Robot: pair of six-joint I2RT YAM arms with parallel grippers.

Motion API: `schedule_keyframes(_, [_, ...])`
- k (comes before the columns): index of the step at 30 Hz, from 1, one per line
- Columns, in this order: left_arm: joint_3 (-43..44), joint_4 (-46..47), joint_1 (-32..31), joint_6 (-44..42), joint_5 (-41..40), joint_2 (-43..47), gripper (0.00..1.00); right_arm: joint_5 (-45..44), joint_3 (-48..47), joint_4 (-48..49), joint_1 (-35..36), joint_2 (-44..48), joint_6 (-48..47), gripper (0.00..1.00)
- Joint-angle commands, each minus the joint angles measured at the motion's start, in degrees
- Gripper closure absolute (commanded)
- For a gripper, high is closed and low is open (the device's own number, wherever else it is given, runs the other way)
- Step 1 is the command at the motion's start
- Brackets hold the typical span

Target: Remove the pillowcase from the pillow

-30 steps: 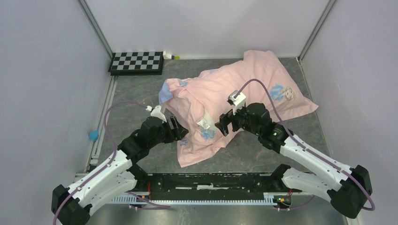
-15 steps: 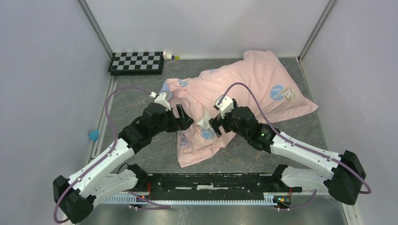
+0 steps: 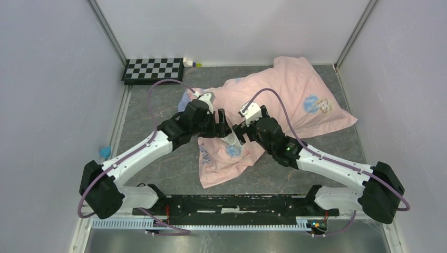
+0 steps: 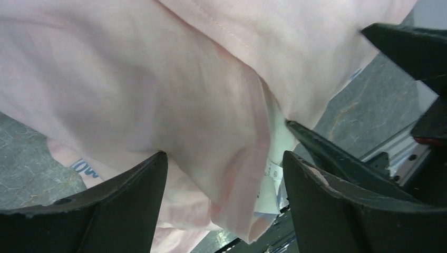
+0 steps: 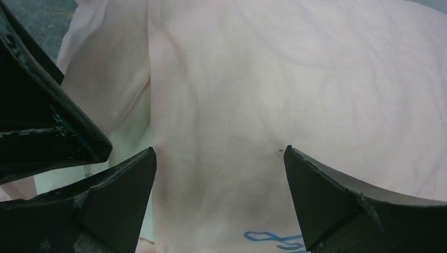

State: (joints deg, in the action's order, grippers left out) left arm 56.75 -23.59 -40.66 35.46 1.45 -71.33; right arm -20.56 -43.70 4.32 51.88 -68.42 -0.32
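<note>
The left claw (image 3: 223, 126) is spread wide, and its wrist view shows a fold of the pillowcase (image 3: 295, 89) lying between the fingers with nothing pinched. The right claw (image 3: 240, 133) is also spread, hovering over smooth pink cloth without gripping it. The two claws face each other near the middle of the desk (image 3: 158, 105) and are very close together. In each wrist view the other claw's black fingers crowd the edge of the picture. Between them a white label (image 4: 270, 182) pokes out from under the fold. Outward from there, the pillowcase lies pink side up with blue print showing faintly. It bulges from the middle toward the far right corner, and a flatter, limp flap trails toward the near edge. The pillow itself is mostly hidden and is probably filling that bulge, so by my reading the removal has hardly begun. A hold on the loose cloth and the whole pull-off are yet to come. A checkerboard (image 3: 153, 70) sits at the far left corner with a small pale object (image 3: 191, 64) just beside it. A small blue thing (image 3: 105, 152) lies by the left edge. All three are well apart from the work. The likeliest hindrance is the claws fouling each other, and the walls hem in the far right corner.
</note>
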Motion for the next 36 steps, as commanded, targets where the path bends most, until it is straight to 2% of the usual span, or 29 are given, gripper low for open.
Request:
schedule_keyframes(1, [2.92, -4.03, -0.38, -4.37, -4.44, -2.37, 0.2, -7.23, -0.27, 4.21, 0.33, -0.78, 0.23, 0.02])
schedule_keyframes(2, [2.24, -4.32, -0.38, -4.19, -5.81, -2.24, 0.25, -8.57, -0.25, 4.01, 0.31, -1.12, 0.23, 0.02])
schedule_keyframes(5, [-1.76, -3.76, 0.76, -2.67, -9.86, 0.46, 0.48, -15.23, -0.83, 1.83, 0.3, -2.26, 0.23, 0.02])
schedule_keyframes(8, [-8.95, -0.28, 5.78, -0.12, -6.75, 5.18, 0.71, -23.96, -1.03, -0.66, 0.03, -3.09, 0.23, 0.02])
schedule_keyframes(11, [-16.69, 3.55, 12.7, 2.72, -1.85, 11.12, 0.83, -29.3, -0.56, -2.95, -2.33, -2.6, 0.23, 0.02])
schedule_keyframes(15, [-24.16, 5.12, 17.18, 5.08, -0.33, 17.36, 0.96, -27.35, 1.5, -4.15, -10.5, 0.91, 4.41, 0.03])
schedule_keyframes(19, [-28.66, 6.15, 18.15, 6.18, 0.23, 20.14, 0.98, -24.33, 3.25, -6.01, -17.99, 4.81, 7.03, 0.04])
schedule_keyframes(22, [-30.68, 7.84, 18.23, 6.33, 2.75, 20.35, 0.98, -20.77, 2.96, -6.64, -18.83, 6.48, 6.07, 0.04])
schedule_keyframes(31, [-35.66, 15.52, 18.1, 6.35, 13.64, 19.66, 0.98, 15.03, 0.54, -6.22, -18.3, 12.17, 2.29, 0.04])
schedule_keyframes(33, [-36.41, 16.33, 18.08, 6.46, 14.89, 20.04, 0.98, 15.81, -0.76, -6.57, -15.97, 11.55, 1.99, 0.04])
schedule_keyframes(36, [-37.3, 16.57, 18.13, 6.55, 15.75, 21.61, 0.98, 9.17, -3.12, -6.51, -9.29, 8.83, -0.4, 0.03])
